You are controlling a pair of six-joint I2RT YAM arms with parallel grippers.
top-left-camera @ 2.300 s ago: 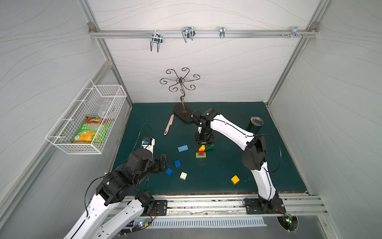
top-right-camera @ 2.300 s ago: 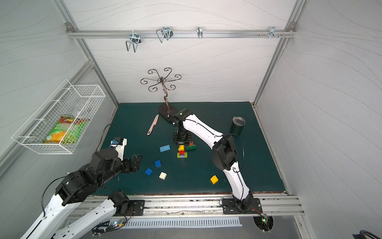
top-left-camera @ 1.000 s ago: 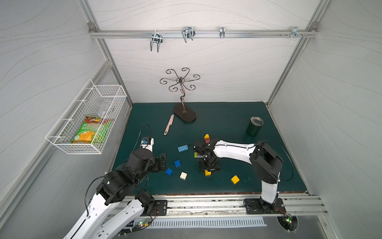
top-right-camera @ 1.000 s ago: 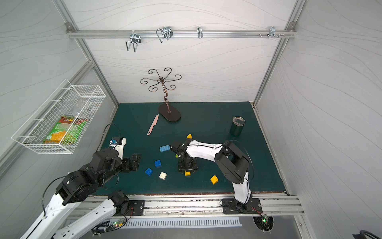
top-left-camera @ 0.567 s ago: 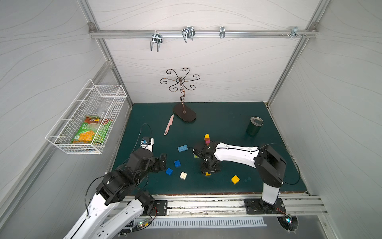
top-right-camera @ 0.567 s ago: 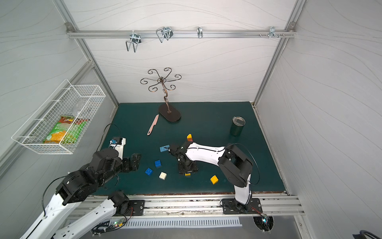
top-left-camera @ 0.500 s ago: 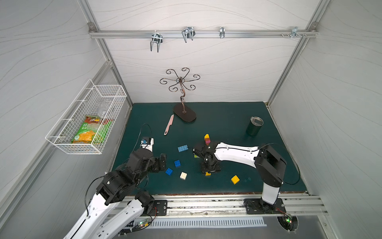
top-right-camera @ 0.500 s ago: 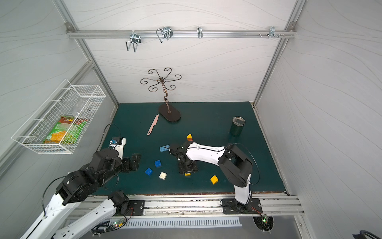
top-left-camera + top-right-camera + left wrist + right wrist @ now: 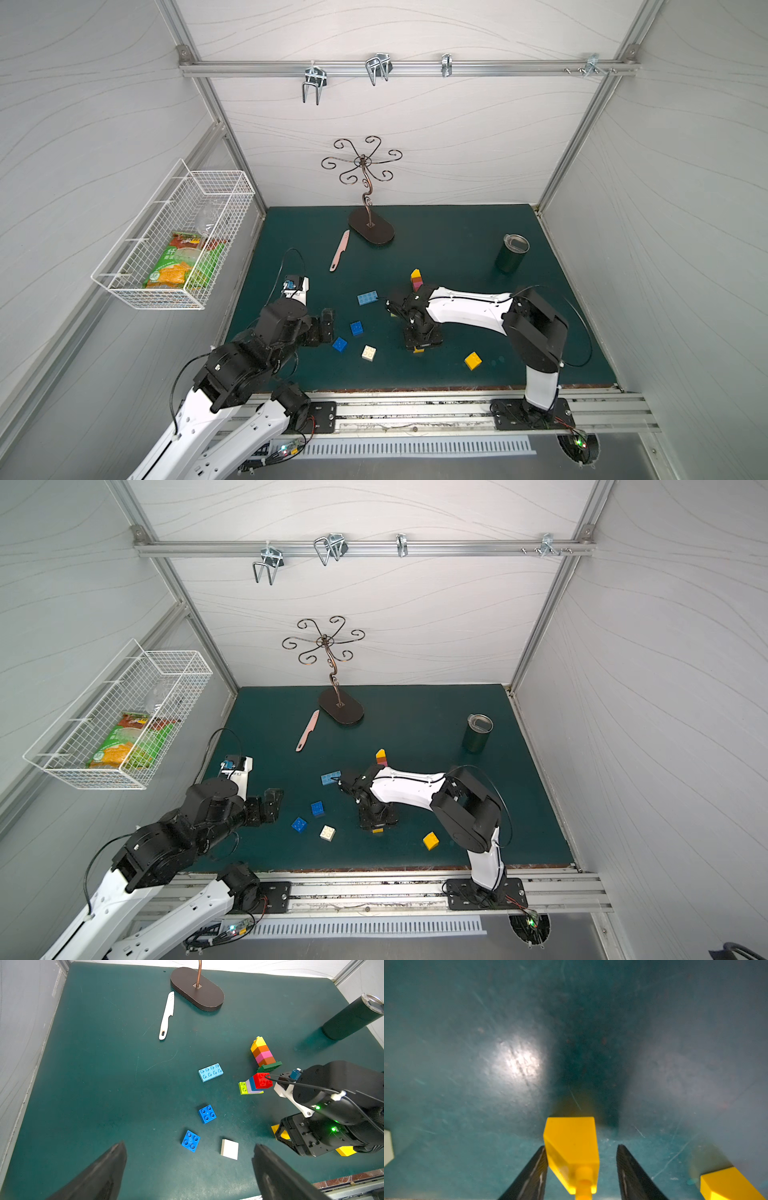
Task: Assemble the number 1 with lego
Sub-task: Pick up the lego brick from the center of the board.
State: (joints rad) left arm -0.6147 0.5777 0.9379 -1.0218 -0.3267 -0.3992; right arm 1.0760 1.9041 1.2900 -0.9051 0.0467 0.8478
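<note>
A yellow sloped lego brick [image 9: 572,1147] lies on the green mat between the fingers of my right gripper [image 9: 581,1146]. One finger touches its side and the other stands a gap away, so the gripper is open. In both top views the right gripper [image 9: 422,343] points straight down near the mat's front middle. Behind it stand a yellow-orange-pink stack [image 9: 262,1053] on a dark-green brick and a red-blue-lilac-lime stack [image 9: 254,1085]. My left gripper [image 9: 189,1144] hangs wide open and empty over a blue brick [image 9: 339,344].
Loose lego on the mat: a light-blue long brick [image 9: 368,298], a second blue square [image 9: 356,328], a white one [image 9: 368,353], another yellow one [image 9: 473,360]. A pink knife [image 9: 340,250], a hook stand's base [image 9: 371,228] and a dark tumbler [image 9: 512,253] sit farther back.
The right arm came from the stacks at the back to the front and brought the yellow brick with it. Its jaws have opened around it. The left arm has not moved.
</note>
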